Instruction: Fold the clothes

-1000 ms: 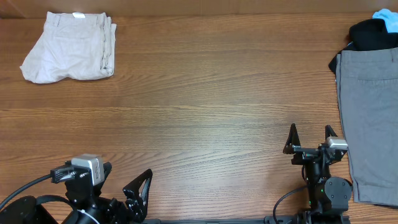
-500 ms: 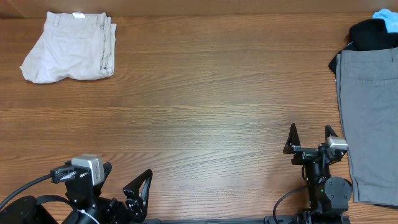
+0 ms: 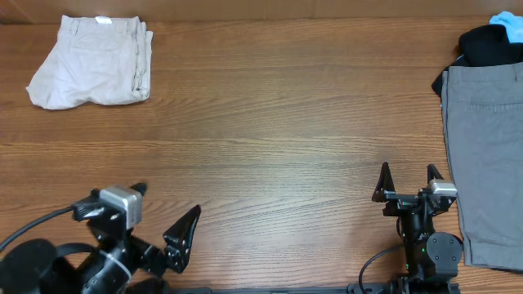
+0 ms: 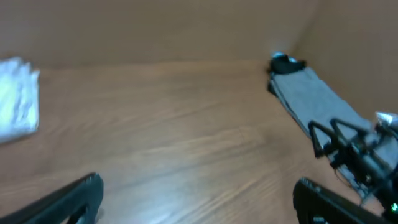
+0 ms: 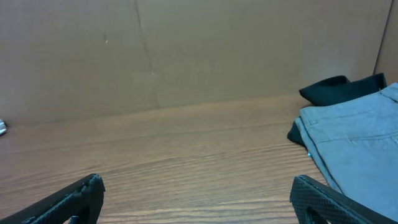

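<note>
**STATUS: BOTH CLAWS SPREAD, SHORTS AT DESK CORNER**

1. Task item. The beige shorts [image 3: 90, 72] lie at the 10 o'clock corner of the wooden desk [image 3: 270, 122] in the overhead view. The waistband is at the far edge, and a small white label [image 3: 102, 19] shows there. Layered fabric edges run along the 3 o'clock side of the shorts. In the left wrist view the shorts show only as a pale blur at 9 o'clock.

2. Left claw [image 3: 167, 202]. It is at 7 o'clock on the desk, near the front edge and well apart from the shorts. Its fingers are spread wide. The left wrist view shows bare wood between them and nothing gripped.

3. Right claw [image 3: 407, 175]. It is at 5 o'clock on the desk. Its fingers are spread, with only desk surface between them in the right wrist view.

4. Other items. Grey shorts [image 3: 486, 163] lie flat along the 3 o'clock edge, just beside the right claw. A black garment [image 3: 489, 45] lies at their far end, and a blue item [image 3: 508, 26] sits at the 2 o'clock corner.
</note>
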Robot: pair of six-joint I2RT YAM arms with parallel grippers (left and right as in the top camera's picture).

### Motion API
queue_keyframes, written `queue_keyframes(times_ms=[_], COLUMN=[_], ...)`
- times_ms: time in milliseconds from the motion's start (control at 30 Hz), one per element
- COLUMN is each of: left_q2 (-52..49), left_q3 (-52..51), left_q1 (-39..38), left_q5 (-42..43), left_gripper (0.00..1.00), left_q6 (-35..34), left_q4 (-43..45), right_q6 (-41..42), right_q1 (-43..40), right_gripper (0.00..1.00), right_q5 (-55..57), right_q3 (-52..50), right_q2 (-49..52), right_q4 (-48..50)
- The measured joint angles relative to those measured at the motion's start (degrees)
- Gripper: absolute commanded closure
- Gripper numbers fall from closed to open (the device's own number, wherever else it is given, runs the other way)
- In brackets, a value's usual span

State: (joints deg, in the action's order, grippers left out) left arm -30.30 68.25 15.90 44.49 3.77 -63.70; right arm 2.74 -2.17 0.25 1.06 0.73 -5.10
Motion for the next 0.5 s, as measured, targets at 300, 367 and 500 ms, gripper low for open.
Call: queue_keyframes(times_ms=[300, 367, 500], left_q2=[15.1, 17.5, 21.2], left_q3=[-30.8, -37.3, -48.2], left_q1=[-12.5, -14.0, -15.5], left_q5=[-11.2, -14.8, -21.6], left_gripper=[0.00, 0.00, 0.00], left_q6=[-8.9, -10.7, -13.9], left_q4=[35.5, 40.6, 49.3], right_q6=[0.0, 0.0, 0.0], right_q1=[0.0, 0.0, 0.0], right_gripper=[0.00, 0.00, 0.00], right_q5=[0.0, 0.0, 0.0], right_q3=[0.0, 0.0, 0.0], right_q2=[0.0, 0.0, 0.0], right_q4=[-0.1, 0.0, -0.1])
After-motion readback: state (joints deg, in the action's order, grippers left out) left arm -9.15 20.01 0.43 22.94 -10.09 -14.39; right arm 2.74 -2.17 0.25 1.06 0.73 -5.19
